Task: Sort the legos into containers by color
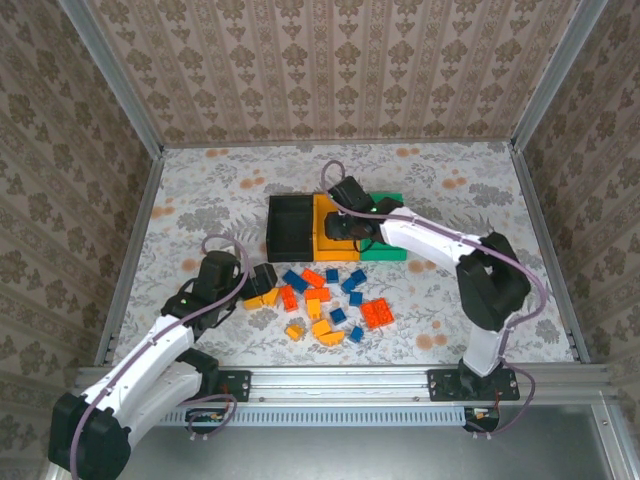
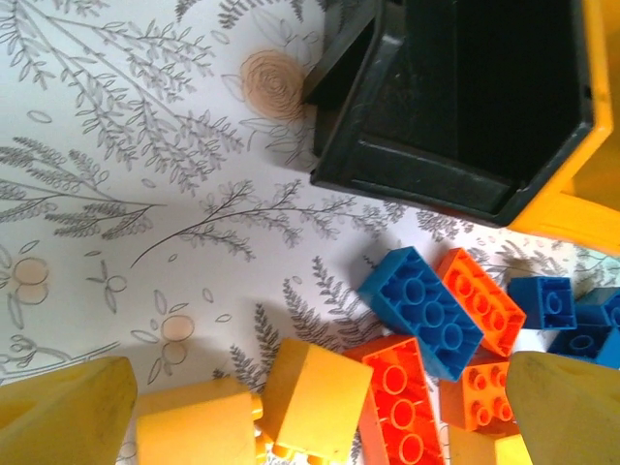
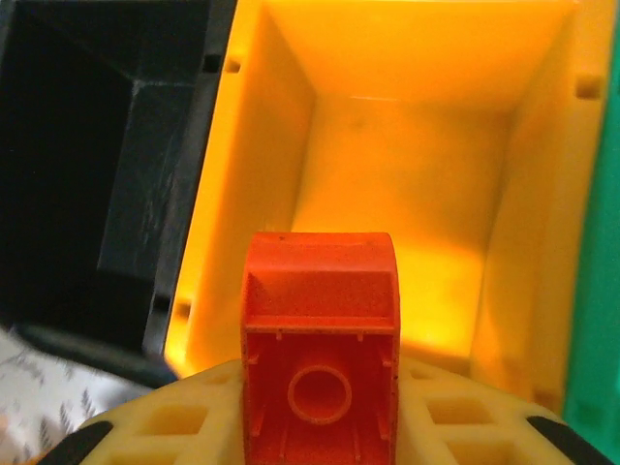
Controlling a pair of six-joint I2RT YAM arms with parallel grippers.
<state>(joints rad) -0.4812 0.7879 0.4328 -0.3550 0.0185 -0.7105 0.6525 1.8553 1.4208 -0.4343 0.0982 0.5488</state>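
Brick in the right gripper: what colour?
Red-orange; the brick shows best in the right wrist view.

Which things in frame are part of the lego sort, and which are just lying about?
Job: loose bricks, red-orange brick in right gripper, black bin, orange bin, green bin, left gripper.
Just there: floral table cover, wallpapered walls, metal rail.

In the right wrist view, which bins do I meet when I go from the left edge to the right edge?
black bin → orange bin → green bin
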